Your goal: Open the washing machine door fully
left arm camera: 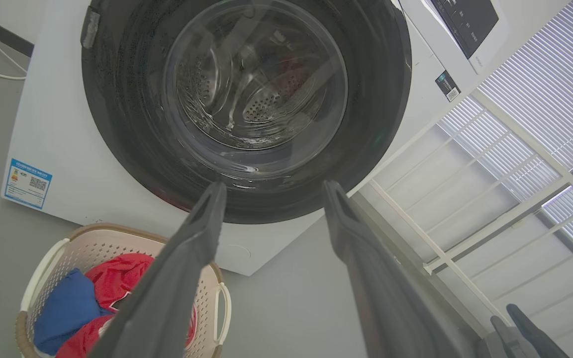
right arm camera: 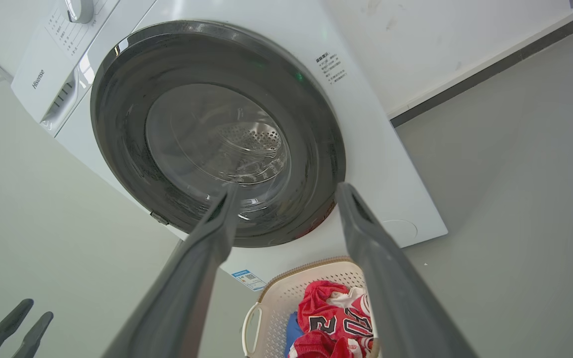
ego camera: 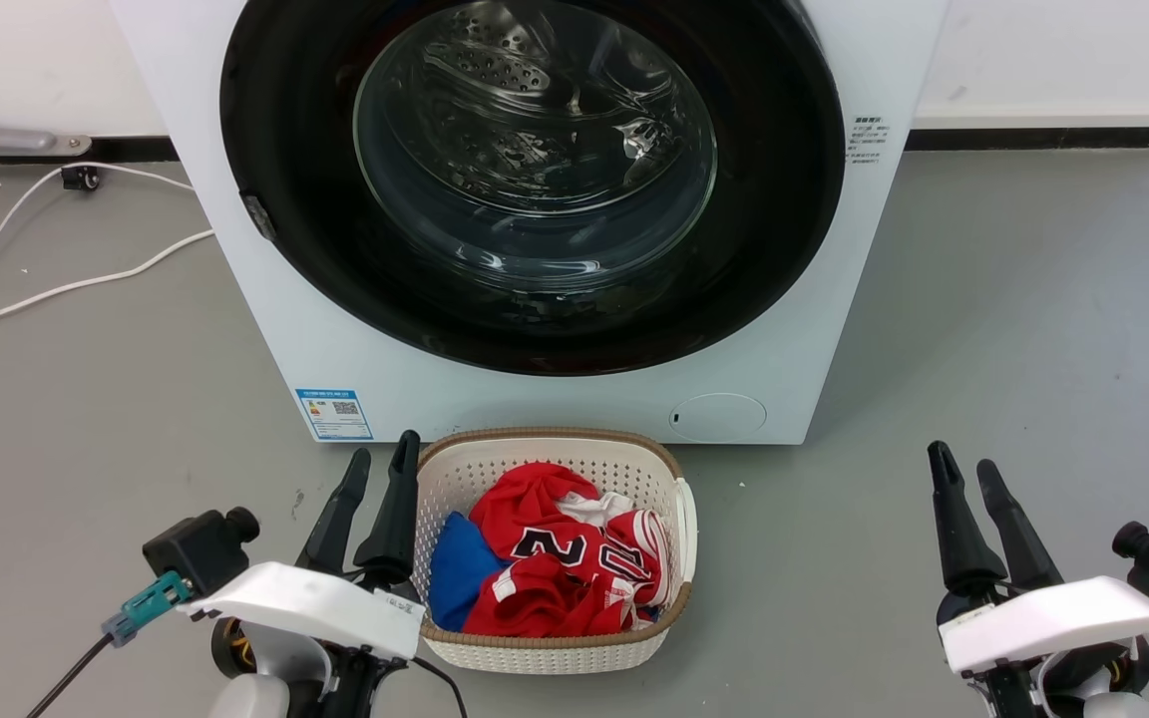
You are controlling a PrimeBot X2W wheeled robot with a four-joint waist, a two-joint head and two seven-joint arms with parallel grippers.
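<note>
Door shut, both hands low.
The washing machine door [ego camera: 535,179] sits flush on the front of the washing machine [ego camera: 265,329]; I see my left hand [ego camera: 384,446] and right hand [ego camera: 961,456] released and empty, either side of the laundry basket [ego camera: 555,449].

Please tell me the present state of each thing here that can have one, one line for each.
washing machine door: closed, not yet opened.
left gripper: open, holding nothing.
right gripper: open, holding nothing.
laundry basket: holds red, white and blue clothes.
filter cap: shut.
</note>
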